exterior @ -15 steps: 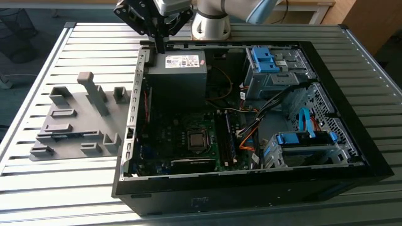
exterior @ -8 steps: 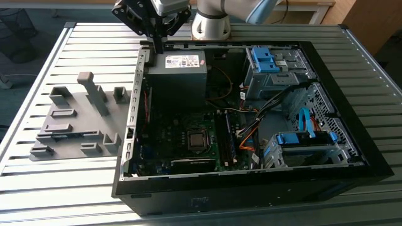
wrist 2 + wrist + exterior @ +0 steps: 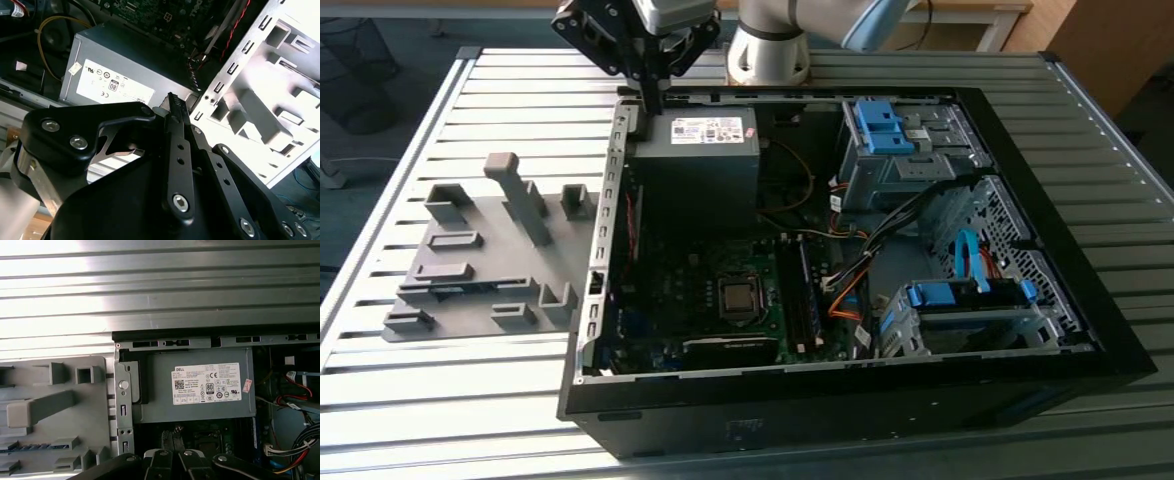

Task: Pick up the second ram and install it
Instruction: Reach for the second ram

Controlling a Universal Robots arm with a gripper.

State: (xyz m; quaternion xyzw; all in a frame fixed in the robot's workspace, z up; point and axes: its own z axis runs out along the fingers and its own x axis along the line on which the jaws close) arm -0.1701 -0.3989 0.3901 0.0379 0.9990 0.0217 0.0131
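My gripper hangs over the back corner of the open computer case, at the exterior view's left, just above the grey power supply. Its black fingers are pressed together with nothing between them. In the first wrist view the gripper points at the dark gap below the power supply. A thin dark ram stick lies flat in a slot of the grey fixture plate outside the case; in the exterior view the ram shows as a dark strip on that plate.
The fixture plate carries several upright grey blocks, the tallest near the case wall. Inside the case are the motherboard with its processor socket, cable bundles and blue drive-bay clips. The slatted table surrounds everything.
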